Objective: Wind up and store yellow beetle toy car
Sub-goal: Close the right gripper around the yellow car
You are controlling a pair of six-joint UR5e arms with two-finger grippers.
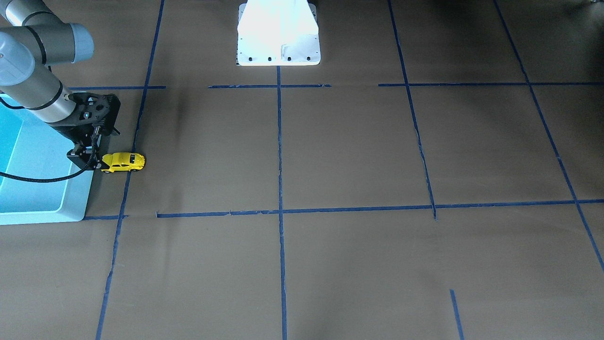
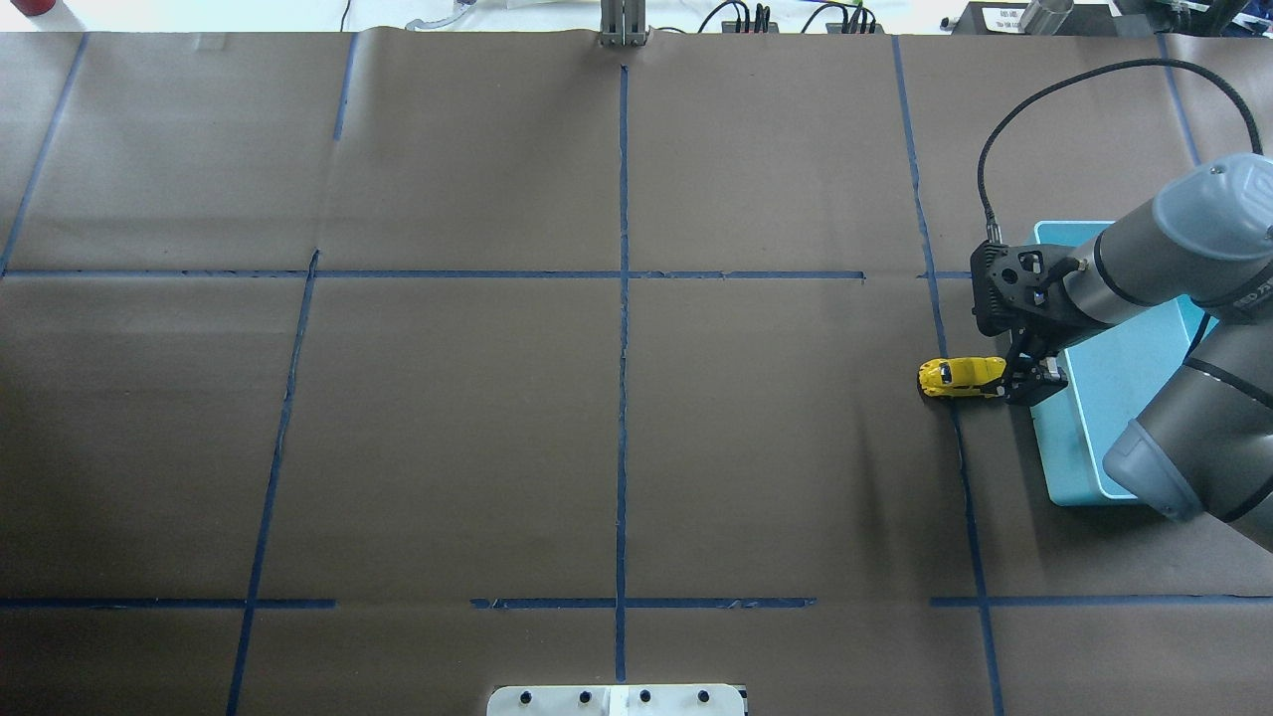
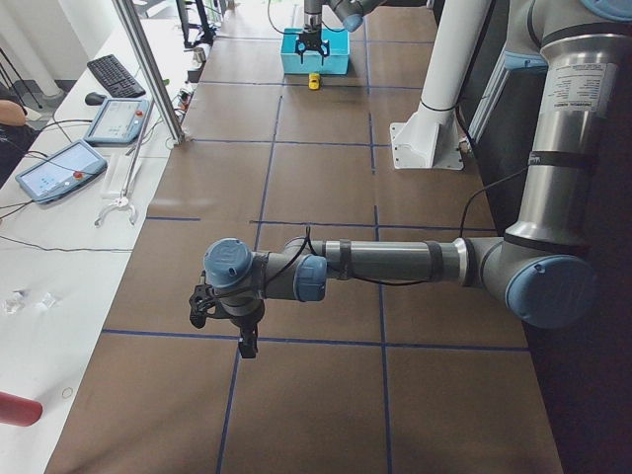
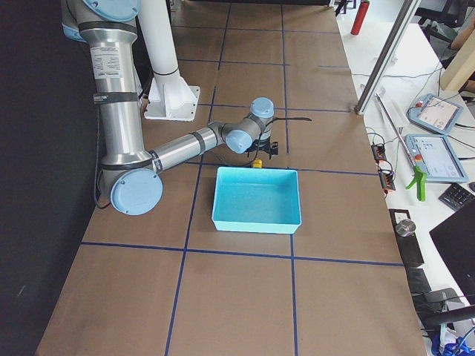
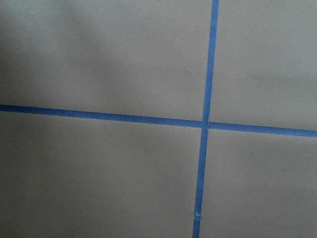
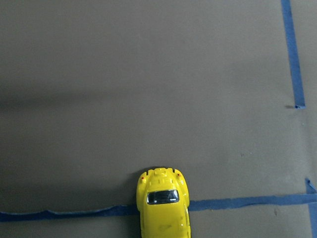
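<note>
Findings: the yellow beetle toy car [image 2: 960, 378] stood on its wheels on the table [image 2: 617, 447], just beside the light blue bin [image 2: 1079, 492] and outside it, straddling a blue tape line [image 6: 237, 203]. The right gripper [image 2: 1024, 386] was still above the car's bin-side end. Its fingers were open, not yet closed on that end. The wrist view showed small red lights on the car's free end, which we took to be the tail, pointing away from the bin.

The left gripper [image 3: 247, 341] hung over bare table well apart from the car. We could not tell whether its jaws were open or shut.

Assessment: we judged the winding step to be in hand, with storage not yet done. Once the car was gripped, the next move would call for steady downward pressure, so that the wheels turn and do not skid on the paper. The stroke should run straight along the car's length, tail first. After that would come a lift over the bin wall and a release inside.
</note>
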